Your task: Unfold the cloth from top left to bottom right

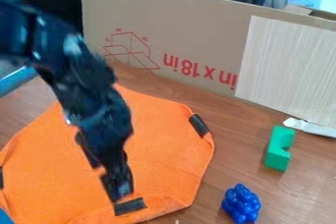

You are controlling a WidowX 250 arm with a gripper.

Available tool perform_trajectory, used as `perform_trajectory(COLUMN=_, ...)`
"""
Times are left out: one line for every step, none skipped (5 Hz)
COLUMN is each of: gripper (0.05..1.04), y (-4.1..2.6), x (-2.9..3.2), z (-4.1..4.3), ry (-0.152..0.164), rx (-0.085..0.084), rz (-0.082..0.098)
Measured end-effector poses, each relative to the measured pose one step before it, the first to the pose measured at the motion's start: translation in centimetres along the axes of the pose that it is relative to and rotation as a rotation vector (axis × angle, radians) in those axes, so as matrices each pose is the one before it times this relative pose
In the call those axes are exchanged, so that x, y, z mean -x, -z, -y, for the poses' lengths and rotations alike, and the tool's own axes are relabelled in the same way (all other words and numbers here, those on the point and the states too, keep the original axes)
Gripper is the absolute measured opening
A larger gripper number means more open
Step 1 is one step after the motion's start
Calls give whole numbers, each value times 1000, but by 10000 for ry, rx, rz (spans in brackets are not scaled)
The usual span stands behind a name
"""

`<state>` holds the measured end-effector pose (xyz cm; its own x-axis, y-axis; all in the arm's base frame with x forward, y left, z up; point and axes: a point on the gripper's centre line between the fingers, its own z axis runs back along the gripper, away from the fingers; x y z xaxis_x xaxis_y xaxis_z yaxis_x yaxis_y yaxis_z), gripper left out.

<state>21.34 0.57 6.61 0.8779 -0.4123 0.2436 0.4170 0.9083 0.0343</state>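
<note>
The orange cloth (167, 164) lies mostly spread on the table (239, 154), its near edge rumpled. I cannot tell whether the claw (118, 193) pinches it; best draw low and smoothly toward near right.

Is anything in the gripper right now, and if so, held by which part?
The gripper is at the orange cloth, right by the black patch near its lower edge in the view; whether it pinches the cloth there cannot be told.
</note>
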Motion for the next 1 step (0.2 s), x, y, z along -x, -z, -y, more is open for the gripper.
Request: perform_trajectory(gripper=1000, y=-2438, x=-540, z=-3961, ry=-1016, rx=-955, rz=-64)
